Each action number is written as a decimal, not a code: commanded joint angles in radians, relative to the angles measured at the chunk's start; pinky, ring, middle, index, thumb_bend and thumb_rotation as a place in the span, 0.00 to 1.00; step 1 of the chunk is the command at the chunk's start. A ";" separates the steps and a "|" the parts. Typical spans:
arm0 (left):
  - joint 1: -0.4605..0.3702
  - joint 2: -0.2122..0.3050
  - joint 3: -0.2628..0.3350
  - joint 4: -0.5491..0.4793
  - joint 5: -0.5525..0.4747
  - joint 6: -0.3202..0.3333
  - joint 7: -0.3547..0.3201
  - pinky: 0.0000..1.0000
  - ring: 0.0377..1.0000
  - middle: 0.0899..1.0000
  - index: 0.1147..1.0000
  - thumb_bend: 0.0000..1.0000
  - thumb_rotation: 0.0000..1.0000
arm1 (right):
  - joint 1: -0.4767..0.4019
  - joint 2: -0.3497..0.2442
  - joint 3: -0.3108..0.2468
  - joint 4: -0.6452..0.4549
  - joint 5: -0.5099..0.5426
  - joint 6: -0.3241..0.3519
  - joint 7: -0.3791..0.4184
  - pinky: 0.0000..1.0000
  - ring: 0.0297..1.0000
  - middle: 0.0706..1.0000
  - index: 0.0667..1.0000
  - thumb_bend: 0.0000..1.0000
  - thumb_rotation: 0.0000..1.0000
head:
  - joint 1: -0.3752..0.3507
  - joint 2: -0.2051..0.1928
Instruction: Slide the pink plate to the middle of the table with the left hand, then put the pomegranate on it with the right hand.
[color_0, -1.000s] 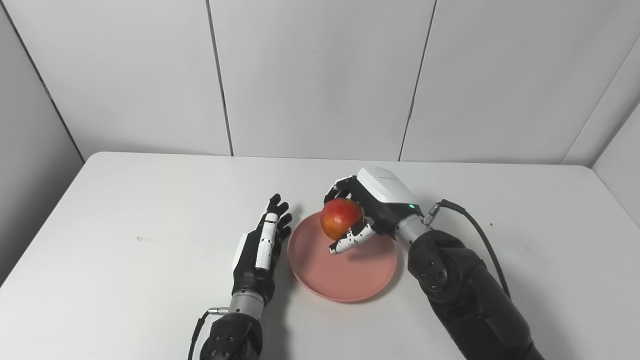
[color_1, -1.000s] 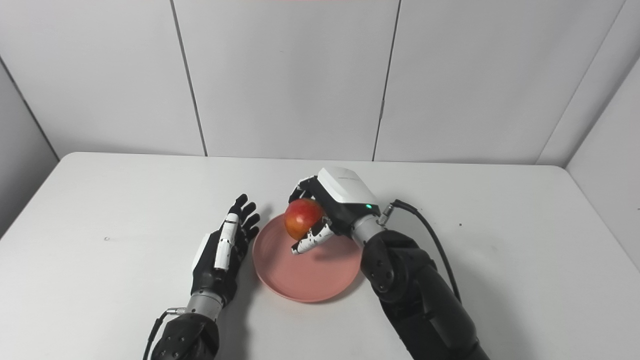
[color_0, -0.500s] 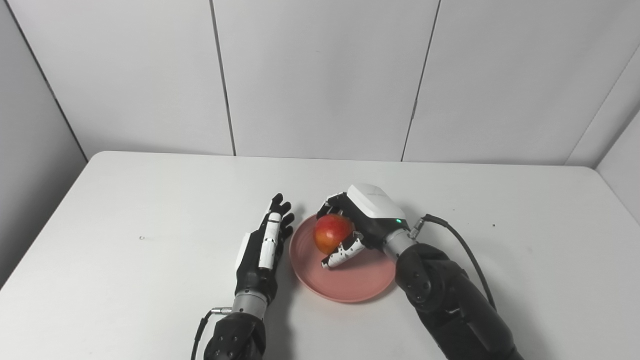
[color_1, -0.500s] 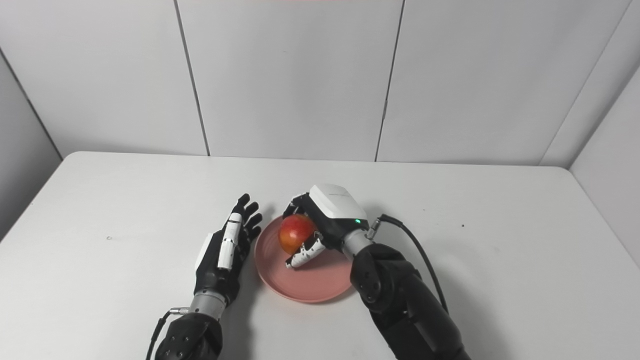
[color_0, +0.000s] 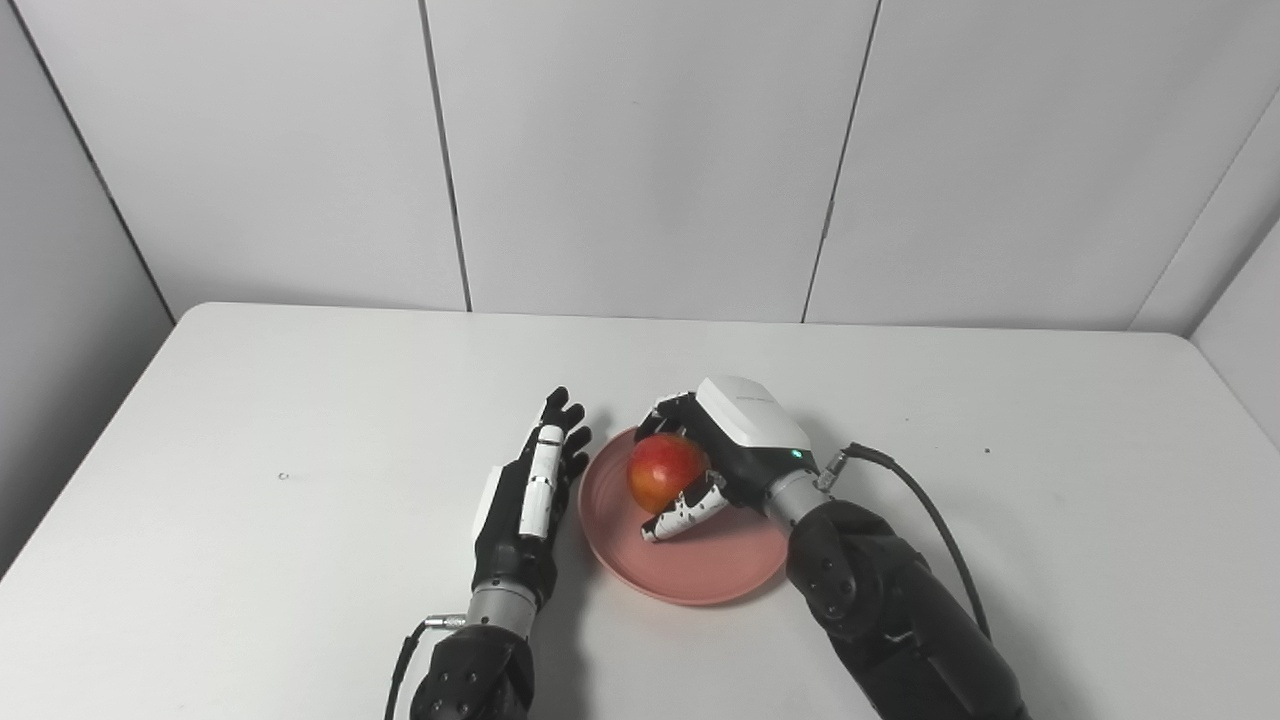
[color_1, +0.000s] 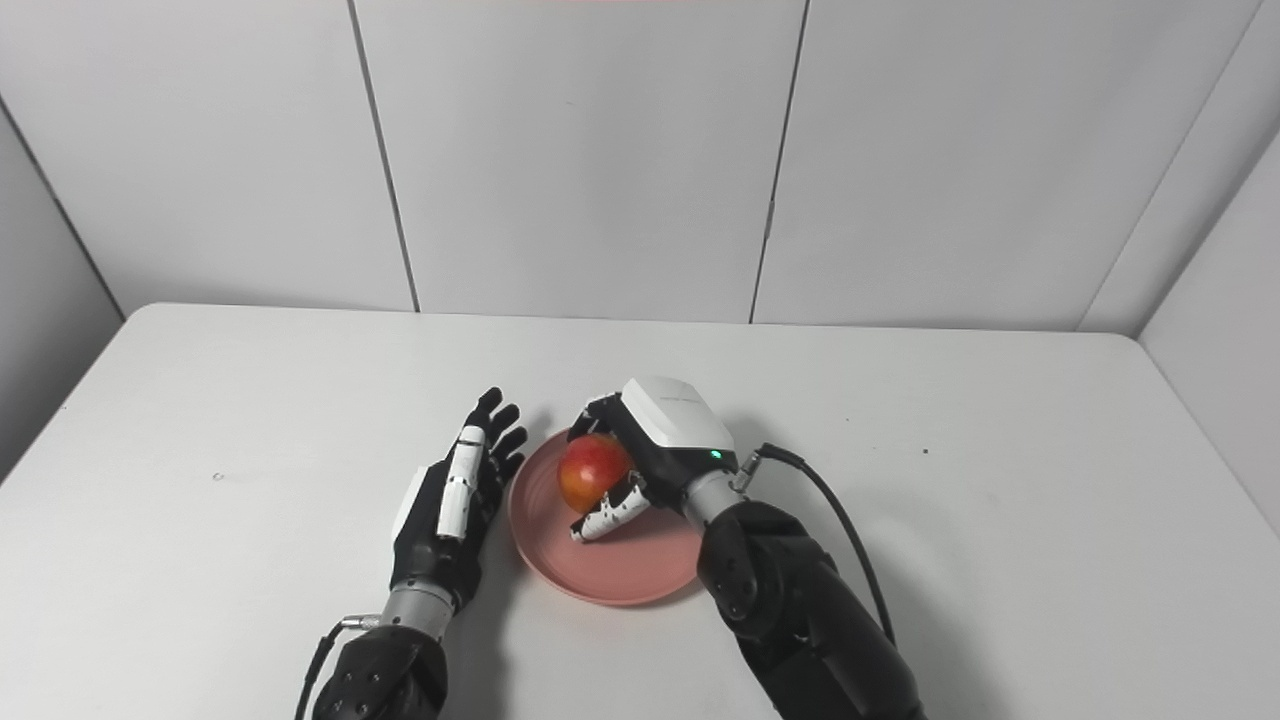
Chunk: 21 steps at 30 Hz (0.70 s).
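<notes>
A pink plate (color_0: 700, 570) lies on the white table near its middle. My right hand (color_0: 735, 450) reaches over the plate's far part, its fingers and thumb wrapped around a red-yellow pomegranate (color_0: 662, 470) that sits low over the plate; whether the fruit touches the plate I cannot tell. My left hand (color_0: 530, 495) is held thumb up over the table just left of the plate's rim, fingers straight and apart, holding nothing. In the right eye view the pomegranate (color_1: 592, 472) and plate (color_1: 620, 575) look the same.
The white table (color_0: 250, 420) stretches wide on both sides, with grey panel walls behind it. A black cable (color_0: 925, 510) loops from my right wrist over the table to the right.
My right hand has come down and a little toward me with the pomegranate, from above the plate's far rim to low over the plate. The left hand stays put.
</notes>
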 joint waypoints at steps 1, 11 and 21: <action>-0.024 -0.015 -0.005 -0.013 -0.002 -0.030 0.000 0.94 0.93 0.95 0.93 0.42 1.00 | -0.006 -0.007 0.002 -0.023 -0.010 -0.037 -0.017 0.31 0.37 0.38 0.50 0.52 0.00 | 0.001 -0.001; -0.024 -0.014 -0.004 -0.011 -0.003 -0.032 -0.002 0.94 0.94 0.95 0.93 0.42 1.00 | 0.005 -0.021 0.012 -0.065 -0.029 -0.004 0.017 0.37 0.45 0.48 0.48 0.52 0.07 | 0.001 -0.001; -0.023 -0.010 -0.005 -0.013 -0.001 -0.031 -0.005 0.95 0.93 0.95 0.93 0.43 1.00 | 0.008 -0.035 0.019 -0.138 -0.066 0.046 0.140 0.50 0.60 0.68 0.73 0.81 0.26 | -0.002 0.002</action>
